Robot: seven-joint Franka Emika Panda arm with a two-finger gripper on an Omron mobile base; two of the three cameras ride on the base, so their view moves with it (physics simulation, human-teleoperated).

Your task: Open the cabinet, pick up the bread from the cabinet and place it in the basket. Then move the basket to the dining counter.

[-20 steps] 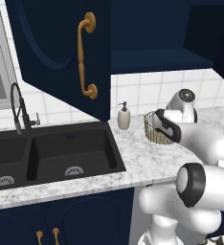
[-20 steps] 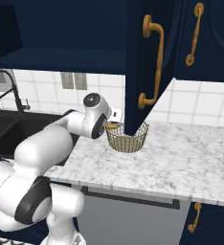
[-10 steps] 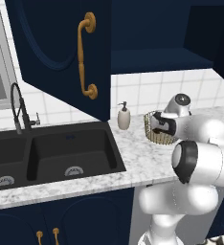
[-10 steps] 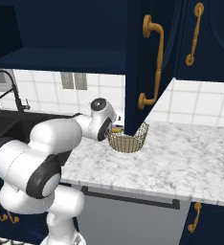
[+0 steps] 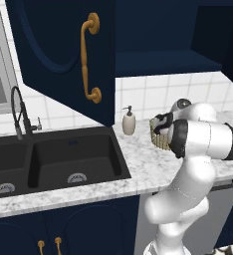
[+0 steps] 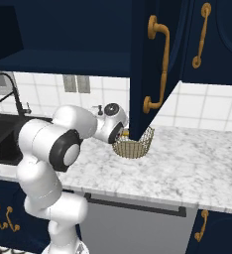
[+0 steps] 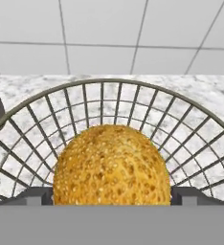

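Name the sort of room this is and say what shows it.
A simulated home kitchen, most likely: a black double sink with a faucet, a marbled counter against white wall tile, and navy wall cabinets with brass handles.

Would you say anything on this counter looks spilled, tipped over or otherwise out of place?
Nothing stands out. The basket sits upright on the marbled counter with the bread inside it, and the soap bottle stands straight. The cabinet door is open, as the task requires.

White square wall tiles (image 5: pixel 153 97) back a marbled counter (image 6: pixel 197 171). A black double sink (image 5: pixel 54 162) with a dark tap (image 5: pixel 18 112) sits at its left end; a soap bottle (image 5: pixel 129 121) stands by the back edge.
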